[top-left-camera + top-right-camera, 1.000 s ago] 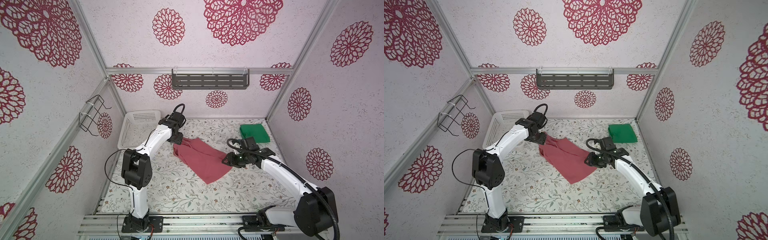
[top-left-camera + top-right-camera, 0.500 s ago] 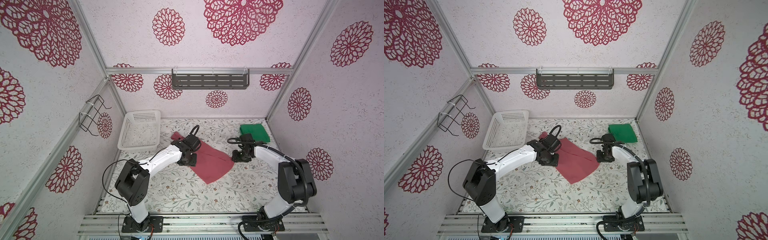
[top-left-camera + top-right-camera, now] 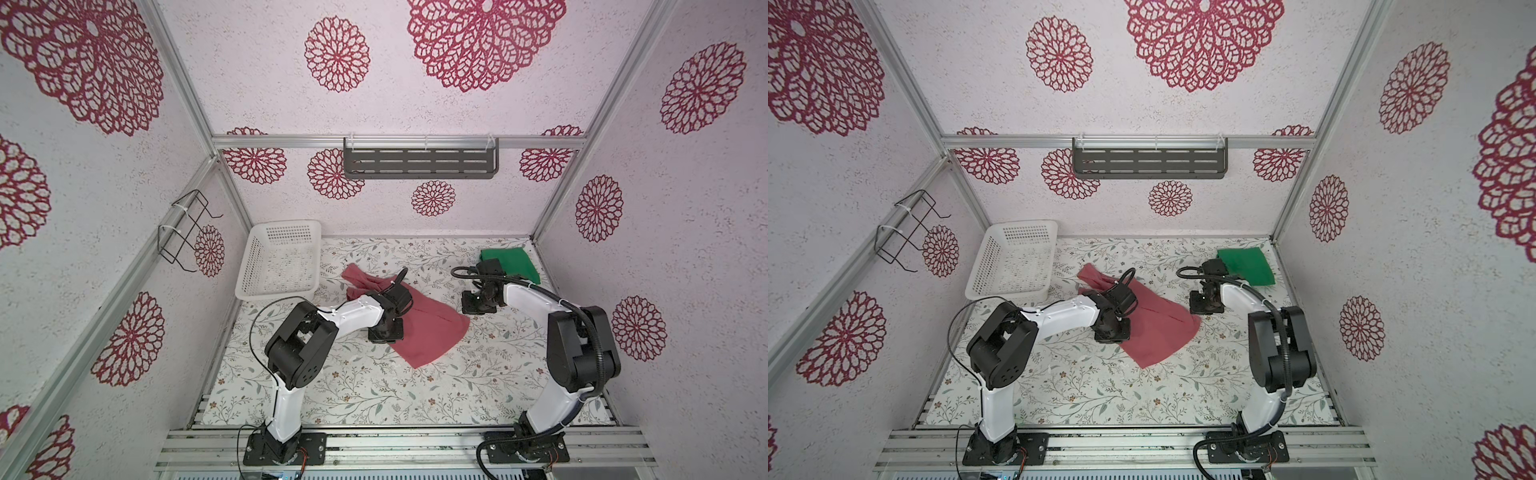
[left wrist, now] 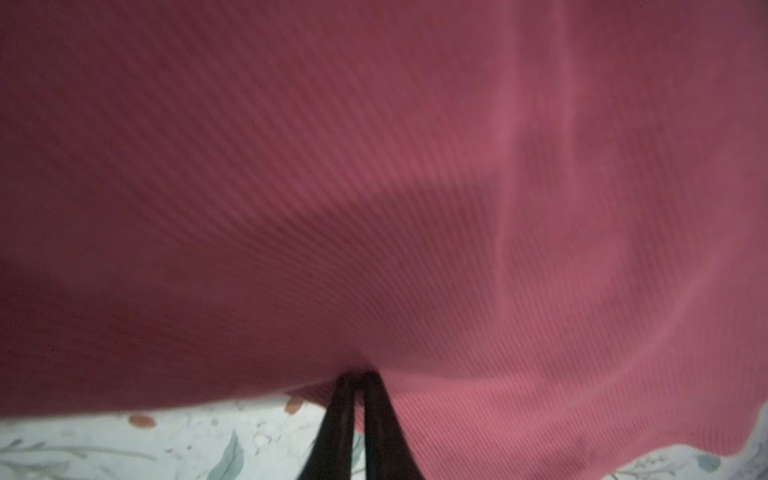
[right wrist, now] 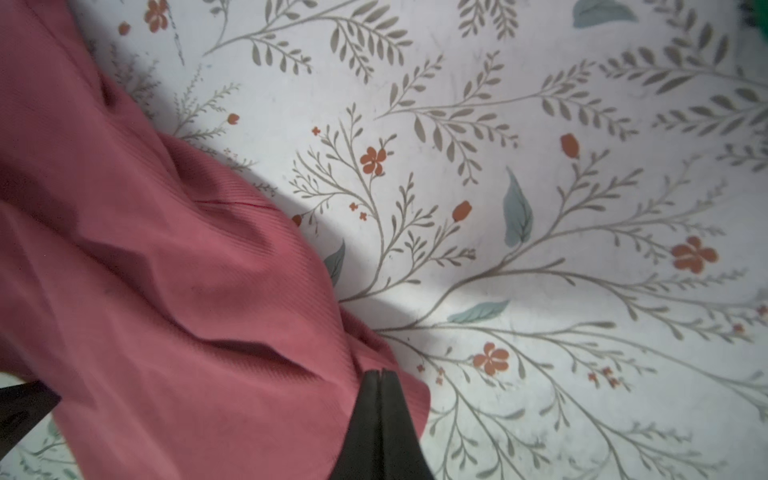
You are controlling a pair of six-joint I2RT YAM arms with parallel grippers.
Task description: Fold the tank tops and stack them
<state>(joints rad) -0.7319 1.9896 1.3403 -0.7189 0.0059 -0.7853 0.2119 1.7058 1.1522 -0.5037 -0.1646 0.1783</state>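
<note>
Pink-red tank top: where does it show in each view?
In a top view: pink-red tank top mid-table, right of the white basket.
In a top view: the top, same place.
Left wrist: top fills most of it.
Right wrist: top beside floral tabletop.
Shared landmark: that floral tabletop.

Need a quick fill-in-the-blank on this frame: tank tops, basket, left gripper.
1. The folded tank top in the far right corner is ___.
2. In both top views, the white basket sits to the ___ of the pink-red tank top.
3. The left gripper is ___ on the pink-red tank top's edge.
Missing: green; left; shut.
</note>
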